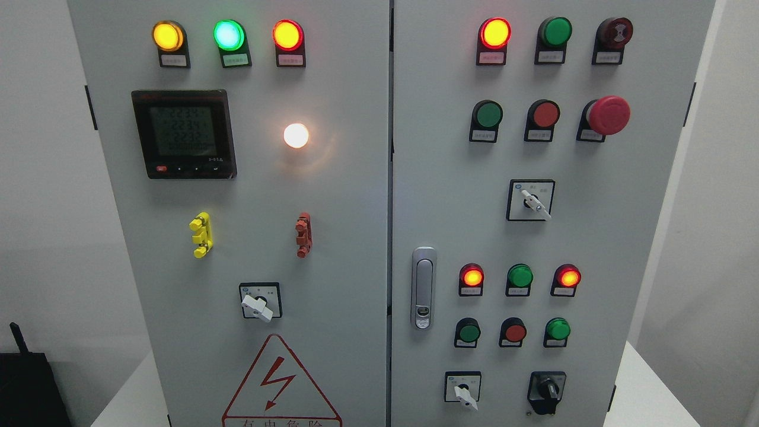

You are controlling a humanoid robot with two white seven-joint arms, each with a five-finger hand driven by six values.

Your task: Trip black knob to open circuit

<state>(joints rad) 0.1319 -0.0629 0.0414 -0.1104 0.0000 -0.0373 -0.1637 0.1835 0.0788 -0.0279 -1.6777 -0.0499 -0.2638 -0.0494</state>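
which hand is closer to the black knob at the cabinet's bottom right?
Neither can be called: no hand or arm shows in the head view. The black knob sits low on the right door, right of a white-handled selector switch, untouched.

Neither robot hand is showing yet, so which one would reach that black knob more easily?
Probably the right hand, as a judgement. The black knob sits at the lower right of the cabinet's right door, right of the door handle, on the side where the right arm comes in. Neither hand is in view.
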